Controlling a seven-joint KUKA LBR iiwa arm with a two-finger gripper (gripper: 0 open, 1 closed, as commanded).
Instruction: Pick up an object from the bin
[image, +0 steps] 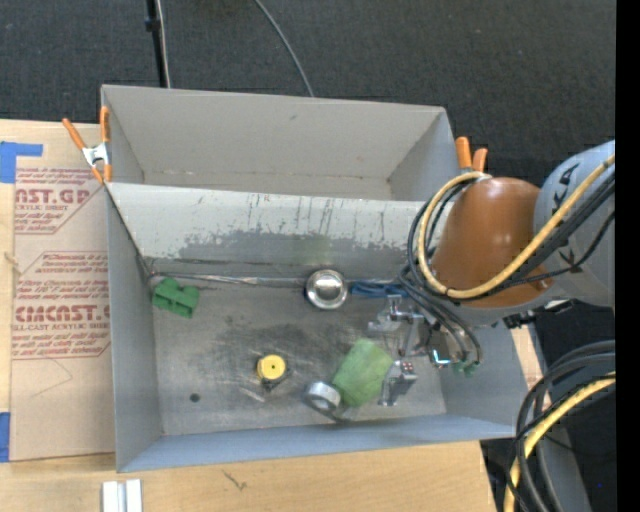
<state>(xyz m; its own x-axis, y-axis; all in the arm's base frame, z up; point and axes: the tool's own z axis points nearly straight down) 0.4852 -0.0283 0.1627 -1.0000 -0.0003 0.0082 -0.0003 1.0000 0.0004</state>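
Near the bin's (270, 140) front right corner the gripper (393, 355) hangs, fingers (403, 378) spread apart, just beside a pale-green lump (360, 372).

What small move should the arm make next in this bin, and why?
Probably a slight shift left in the view, to centre over the pale green lump: the gripper sits at its right edge, and a small silver piece lies at its lower left.

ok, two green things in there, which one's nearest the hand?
The pale green lump at the view's lower right, just beside the hand. The darker green block lies far off at the left.
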